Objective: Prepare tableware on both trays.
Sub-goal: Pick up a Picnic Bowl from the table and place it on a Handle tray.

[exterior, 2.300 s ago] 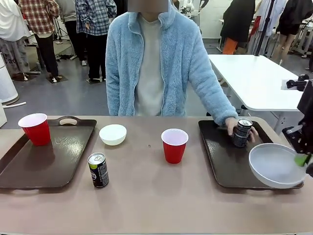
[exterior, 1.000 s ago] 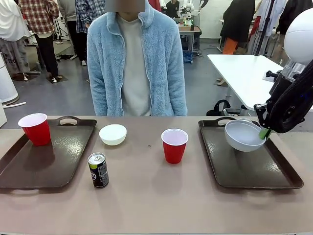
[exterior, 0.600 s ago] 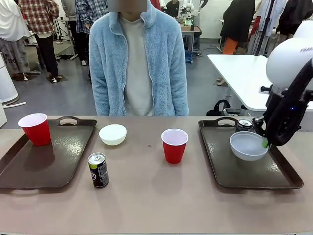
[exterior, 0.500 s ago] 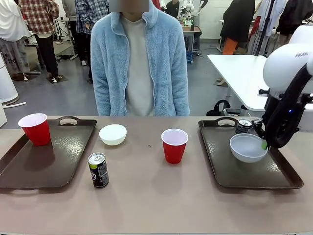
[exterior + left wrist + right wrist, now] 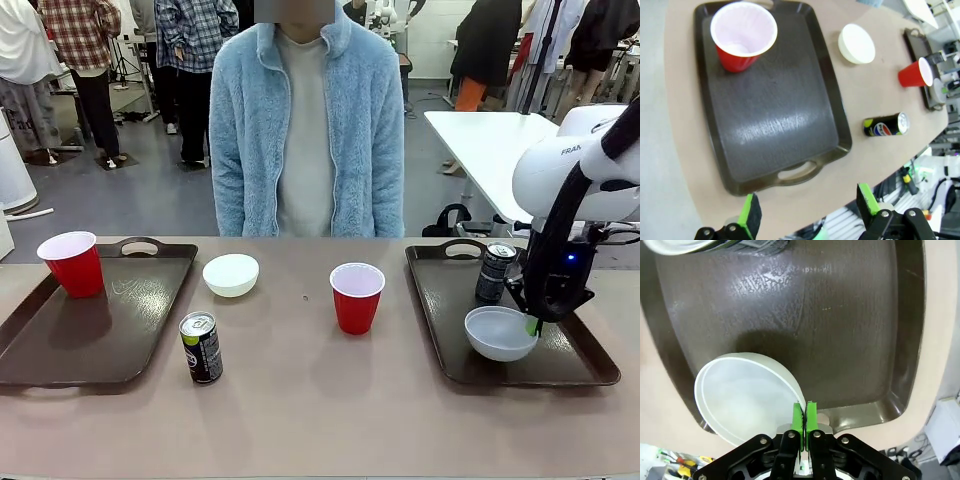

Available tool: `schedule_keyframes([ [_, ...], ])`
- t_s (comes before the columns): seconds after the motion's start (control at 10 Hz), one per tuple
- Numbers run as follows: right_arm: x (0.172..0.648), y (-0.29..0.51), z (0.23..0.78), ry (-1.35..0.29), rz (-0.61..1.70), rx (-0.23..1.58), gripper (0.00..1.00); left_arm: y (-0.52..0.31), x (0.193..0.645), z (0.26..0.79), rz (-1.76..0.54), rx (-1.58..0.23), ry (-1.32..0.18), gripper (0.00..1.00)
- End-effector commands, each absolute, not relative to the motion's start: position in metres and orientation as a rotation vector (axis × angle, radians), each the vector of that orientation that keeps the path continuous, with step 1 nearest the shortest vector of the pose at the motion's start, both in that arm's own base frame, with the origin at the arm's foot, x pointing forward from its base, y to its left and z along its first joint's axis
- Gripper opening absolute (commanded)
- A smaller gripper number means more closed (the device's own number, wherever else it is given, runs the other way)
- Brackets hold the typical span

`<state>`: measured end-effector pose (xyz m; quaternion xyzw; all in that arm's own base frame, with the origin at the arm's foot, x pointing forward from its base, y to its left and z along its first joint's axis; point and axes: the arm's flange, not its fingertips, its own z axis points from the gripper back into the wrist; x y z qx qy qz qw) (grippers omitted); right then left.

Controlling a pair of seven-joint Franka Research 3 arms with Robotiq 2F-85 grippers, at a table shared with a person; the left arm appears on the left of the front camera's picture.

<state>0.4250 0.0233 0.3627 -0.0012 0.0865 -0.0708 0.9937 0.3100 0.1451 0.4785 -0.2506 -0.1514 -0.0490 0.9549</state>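
**Left tray** [image 5: 110, 330], left of frame. Holds the first red cup [image 5: 72, 263], upright in the far left corner, white inside, nothing in it. The rest of the tray is bare.

**Table** [image 5: 300, 400], between the trays.
- Loose bowl [image 5: 230, 274]: white, upright, empty, just beside the left tray's far right corner.
- First can [image 5: 201, 347]: black with a silver top, upright, just off that tray's near right corner.
- Second red cup [image 5: 356, 297]: upright at centre of frame, empty.

**Right tray** [image 5: 450, 310], right of frame.
- Second can [image 5: 494, 272]: upright toward the far end.
- Held bowl [image 5: 497, 335]: white, empty, mouth up, at the near end. I cannot tell whether it rests on the tray.

**Right gripper** [image 5: 804, 419]. Jaws pinched tight on the held bowl's rim.

**Left gripper** [image 5: 807, 207]. Jaws spread wide with nothing between them, above the table edge by the left tray's handle end.

**Person** [image 5: 305, 130]. Stands at the table's far side, centre of frame.
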Motion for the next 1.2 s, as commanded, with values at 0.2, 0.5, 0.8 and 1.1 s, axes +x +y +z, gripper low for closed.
schedule_keyframes([
  [0.2,0.430,0.024,0.368,0.142,-0.130,-0.052,0.63,0.146,0.309,0.478,-0.103,-0.522,-0.313,1.00],
  [0.5,0.420,0.024,0.398,0.089,-0.120,-0.033,1.00,0.146,0.309,0.478,-0.103,-0.522,-0.313,1.00],
  [0.8,0.395,0.030,0.451,0.042,-0.068,0.002,1.00,0.146,0.309,0.478,-0.103,-0.522,-0.313,1.00],
  [1.1,0.376,0.030,0.493,0.020,-0.041,0.044,0.97,0.146,0.309,0.478,-0.103,-0.522,-0.313,1.00],
])
